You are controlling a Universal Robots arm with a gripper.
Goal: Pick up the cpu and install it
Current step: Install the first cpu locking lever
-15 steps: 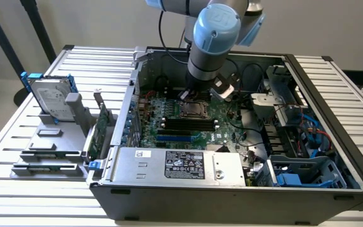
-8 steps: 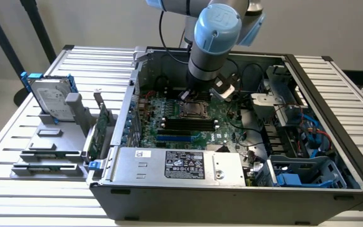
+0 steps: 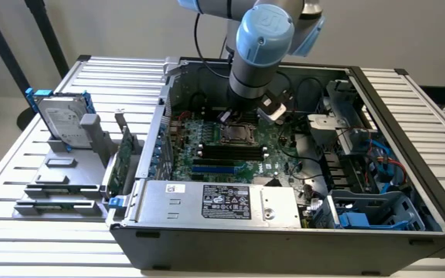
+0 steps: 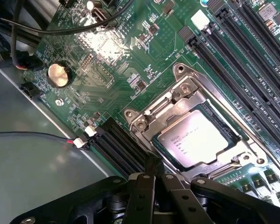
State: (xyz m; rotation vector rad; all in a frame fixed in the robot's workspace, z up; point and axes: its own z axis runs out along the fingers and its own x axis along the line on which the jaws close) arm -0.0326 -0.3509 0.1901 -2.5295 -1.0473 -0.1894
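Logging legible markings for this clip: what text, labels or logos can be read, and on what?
No text can be read.
Power supply label: print and logos too small.
cpu lid: faint lines, blurred.
Hard drive label: too small.
Motherboard markings: unreadable.

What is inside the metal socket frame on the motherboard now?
The cpu lies flat inside the socket frame, silver top facing up. The contacts beneath it are covered. The shut gripper is at the frame's edge.
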